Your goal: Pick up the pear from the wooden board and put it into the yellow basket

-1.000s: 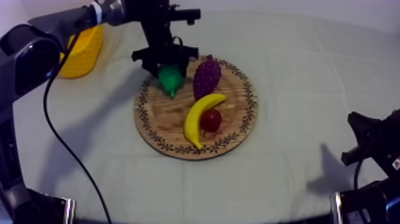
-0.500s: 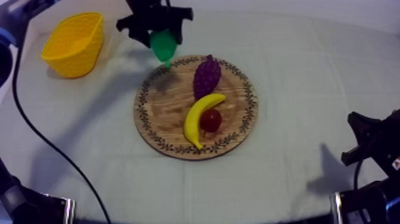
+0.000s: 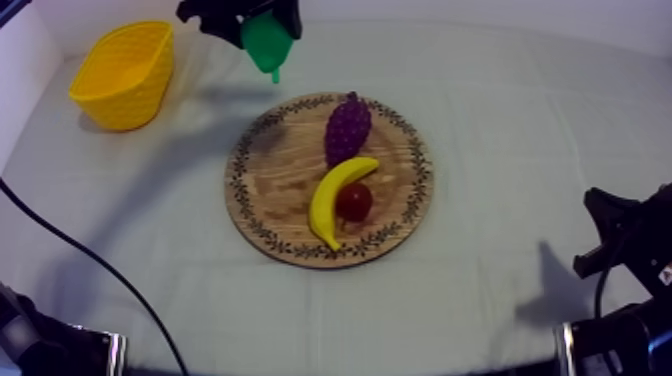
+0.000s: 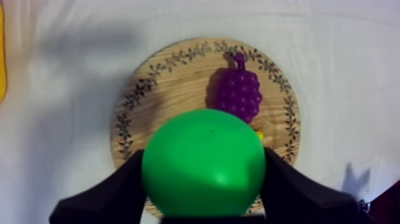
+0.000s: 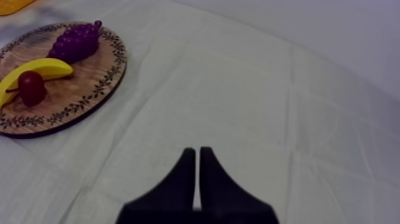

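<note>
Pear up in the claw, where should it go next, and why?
Likely swing it across to the basket and stop above the opening: the left claw is shut on the pear, up off the board, and the basket sits off to one side.

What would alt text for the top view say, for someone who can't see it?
The left gripper holds a pear above the table, between a basket and a board bearing grapes, a banana and a small red fruit.
</note>
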`<act>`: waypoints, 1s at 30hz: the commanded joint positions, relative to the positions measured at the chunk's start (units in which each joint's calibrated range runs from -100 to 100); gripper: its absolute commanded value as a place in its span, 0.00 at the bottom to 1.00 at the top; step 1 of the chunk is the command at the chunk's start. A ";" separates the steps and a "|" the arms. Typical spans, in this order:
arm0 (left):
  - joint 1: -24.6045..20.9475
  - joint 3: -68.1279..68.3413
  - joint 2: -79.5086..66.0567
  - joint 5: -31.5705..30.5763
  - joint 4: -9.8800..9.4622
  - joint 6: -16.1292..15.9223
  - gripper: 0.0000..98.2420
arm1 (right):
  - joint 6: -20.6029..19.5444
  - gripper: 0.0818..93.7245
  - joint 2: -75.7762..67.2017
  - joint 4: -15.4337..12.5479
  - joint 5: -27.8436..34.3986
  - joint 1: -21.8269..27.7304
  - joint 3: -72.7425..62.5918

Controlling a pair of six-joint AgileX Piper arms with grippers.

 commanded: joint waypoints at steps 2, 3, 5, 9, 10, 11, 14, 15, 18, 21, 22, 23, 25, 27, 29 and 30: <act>-0.92 0.80 -0.39 -0.03 -0.15 -0.20 0.54 | 0.00 0.00 -0.04 -0.01 0.02 -0.01 -0.05; -1.35 1.14 -0.52 -0.03 -0.22 -0.30 0.54 | 0.00 0.00 -0.04 -0.01 0.02 -0.01 -0.05; -2.30 1.78 -0.76 -0.03 -0.35 -0.52 0.54 | 0.00 0.00 -0.04 -0.01 0.02 -0.01 -0.05; -4.32 2.52 -1.36 -0.03 -0.95 -1.19 0.54 | 0.00 0.00 -0.04 -0.01 0.02 -0.01 -0.05; -4.89 2.68 -1.53 -0.03 -1.07 -1.39 0.54 | 0.00 0.00 -0.04 -0.01 0.02 -0.01 -0.05; -5.50 2.82 -1.70 -0.03 -1.17 -1.59 0.54 | 0.00 0.00 -0.04 -0.01 0.02 -0.01 -0.05; -7.49 3.04 -2.29 -0.03 -1.41 -2.25 0.54 | 0.00 0.00 -0.04 -0.01 0.02 -0.01 -0.05; -8.17 3.04 -2.55 -0.03 -1.51 -2.48 0.54 | 0.00 0.00 -0.04 -0.01 0.02 -0.01 -0.05; -10.29 2.95 -3.12 -0.03 -1.85 -3.27 0.54 | 0.00 0.00 -0.04 -0.01 0.02 -0.01 -0.05; -12.67 2.93 -3.42 -0.03 -2.14 -4.11 0.54 | 0.00 0.00 -0.04 -0.01 0.02 -0.01 -0.05; -13.53 2.99 -3.46 -0.03 -2.21 -4.39 0.54 | 0.00 0.00 -0.04 -0.01 0.02 -0.01 -0.05; -14.39 3.04 -3.50 -0.03 -2.26 -4.67 0.54 | 0.00 0.00 -0.04 -0.01 0.02 -0.01 -0.05; -16.11 3.10 -3.56 -0.03 -2.35 -5.25 0.54 | 0.00 0.00 -0.04 -0.01 0.02 -0.01 -0.05; -17.76 3.31 -3.75 -0.03 -2.56 -5.77 0.54 | 0.00 0.00 -0.04 -0.01 0.02 -0.01 -0.05; -19.31 3.85 -4.07 -0.03 -2.88 -6.29 0.54 | 0.00 0.00 -0.04 -0.01 0.02 -0.01 -0.05; -20.07 4.24 -4.33 -0.03 -3.14 -6.54 0.54 | 0.00 0.00 -0.04 -0.01 0.02 -0.01 -0.05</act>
